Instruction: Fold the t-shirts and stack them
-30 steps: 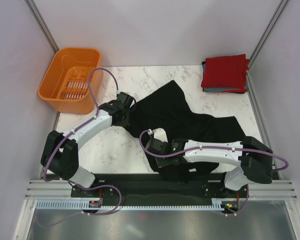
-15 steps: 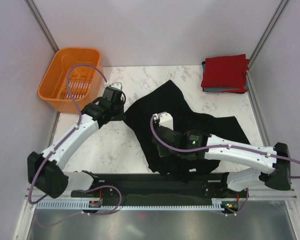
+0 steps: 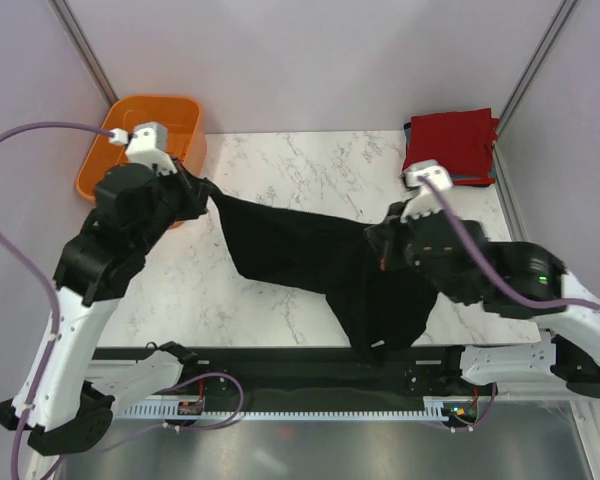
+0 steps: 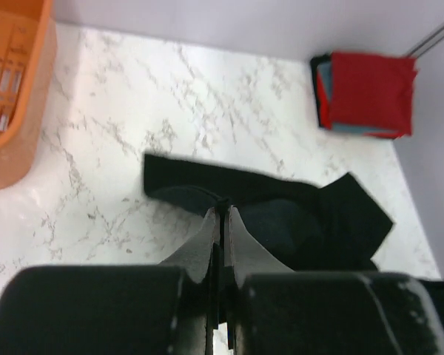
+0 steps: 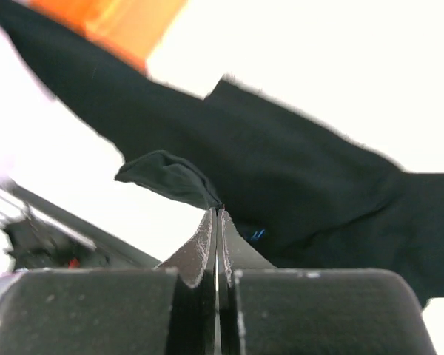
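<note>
Your left hand (image 4: 220, 222) is pressed together on the black t-shirt (image 3: 300, 250). In the left wrist view its two fingers meet with a fold of black cloth pinched at their tips. Your right hand (image 5: 217, 220) is clamped on the same shirt, its fingers closed on a small bunched fold.

In the top view the shirt is drawn out between the two hands. It runs from left of centre, just beside the orange basket (image 3: 180, 103), across to right of centre. Both gripped ends are lifted above the marble bench (image 3: 310, 160). Below the right hand's grip a broad part of the shirt drops toward the lower middle of the frame, as far as the bench's near edge. You cannot tell from these views how much of that part rests on the marble.

The basket sits in the upper left of the frame, partly behind your left arm. A folded red t-shirt (image 3: 450, 143) lies in the upper right, at the bench's far corner. It is stacked on a grey-blue t-shirt (image 4: 323, 81) that shows only along its edges. That stack is well apart from the black shirt.
</note>
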